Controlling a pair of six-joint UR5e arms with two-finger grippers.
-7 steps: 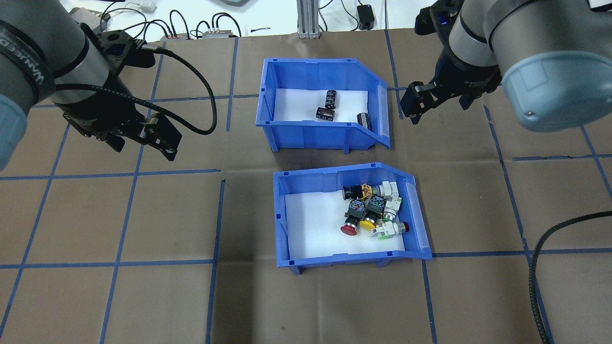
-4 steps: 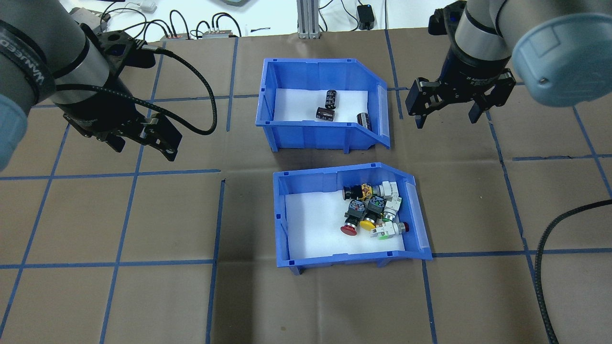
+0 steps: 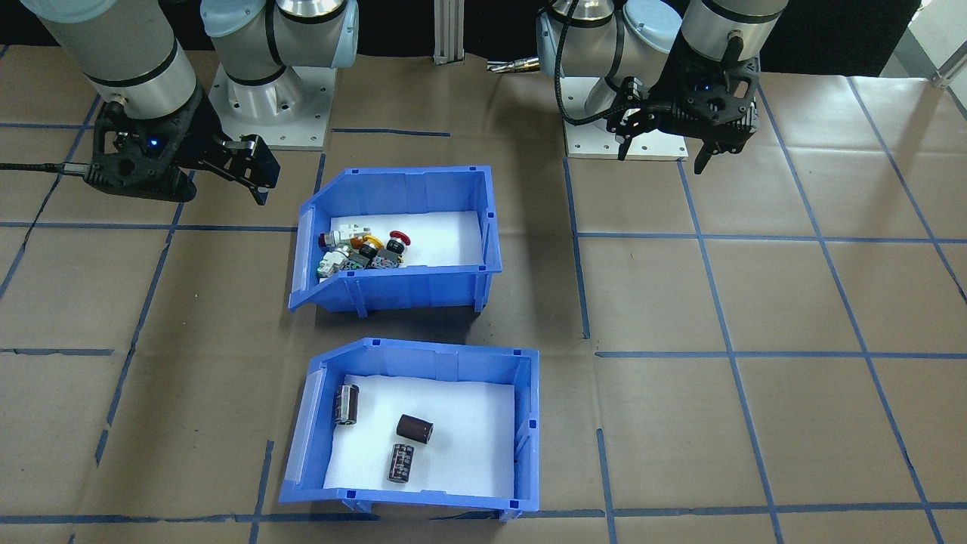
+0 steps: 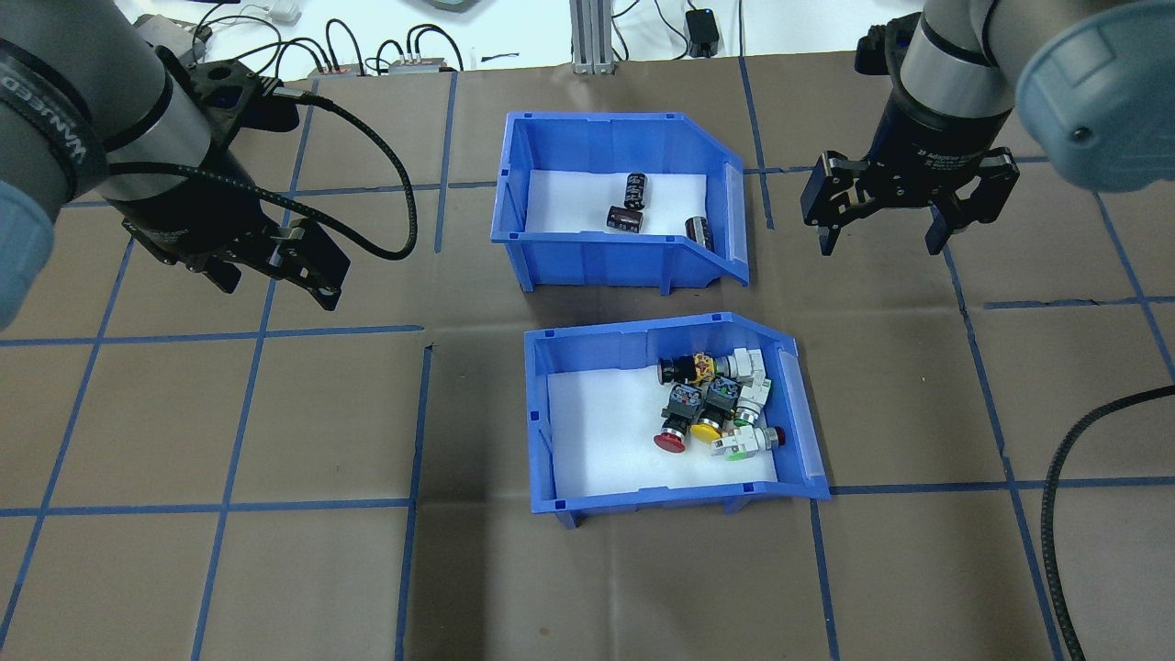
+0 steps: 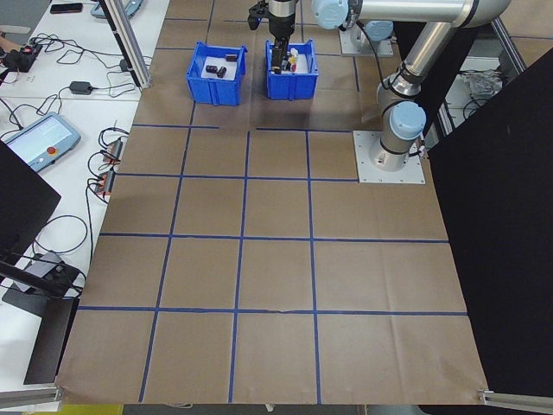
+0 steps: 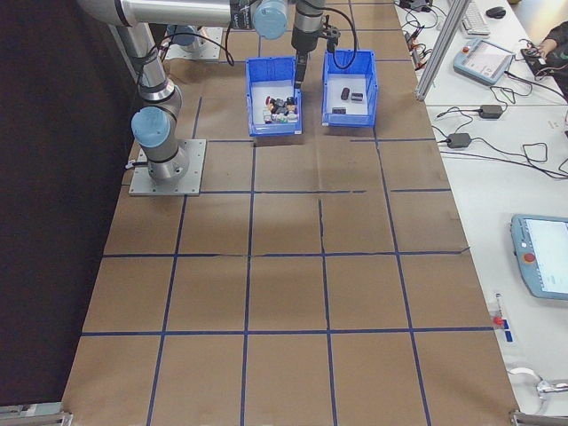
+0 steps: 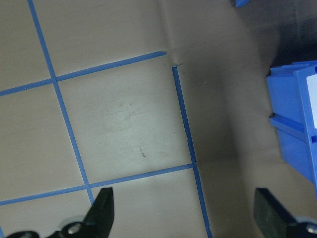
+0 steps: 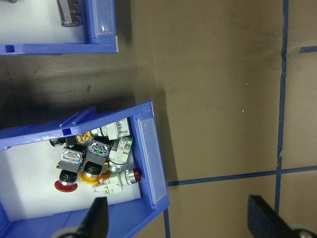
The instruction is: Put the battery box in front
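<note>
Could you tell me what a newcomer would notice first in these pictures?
Two blue bins sit mid-table: the battery box, farther from the robot, holds three dark cells, and the switch bin, nearer the robot, holds colourful push-button switches. The left gripper and right gripper hover open and empty on either side.

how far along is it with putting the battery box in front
Barely started. The battery box sits on the table behind the switch bin, on the side far from the robot, ungrasped. The right end effector hangs open beside it, and the left end effector is open and apart. Grasping the box and placing it remain.
</note>
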